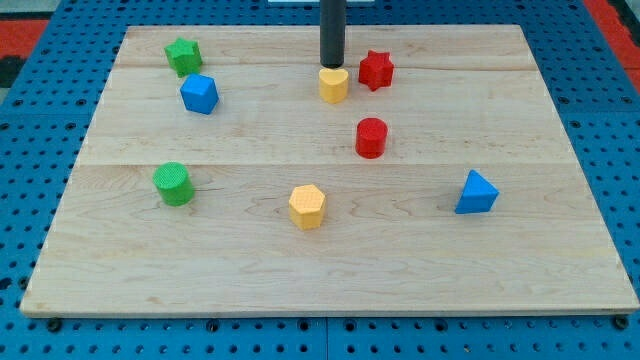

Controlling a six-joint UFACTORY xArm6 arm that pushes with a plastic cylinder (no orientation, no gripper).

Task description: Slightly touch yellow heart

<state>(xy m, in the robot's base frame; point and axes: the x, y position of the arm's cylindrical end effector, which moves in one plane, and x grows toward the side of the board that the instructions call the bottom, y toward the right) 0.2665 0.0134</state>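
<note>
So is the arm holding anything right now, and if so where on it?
Nothing is held; the arm has only a rod. My tip sits at the top edge of the yellow heart, apparently touching it.

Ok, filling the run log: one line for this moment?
tip at top edge of yellow heart, apparently touching | red star beside heart, on its right | other blocks apart

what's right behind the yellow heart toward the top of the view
My tip stands directly behind the yellow heart, at its top edge. Whether they touch cannot be told. The rod hides the board behind it. A red star sits to the view's right.
</note>
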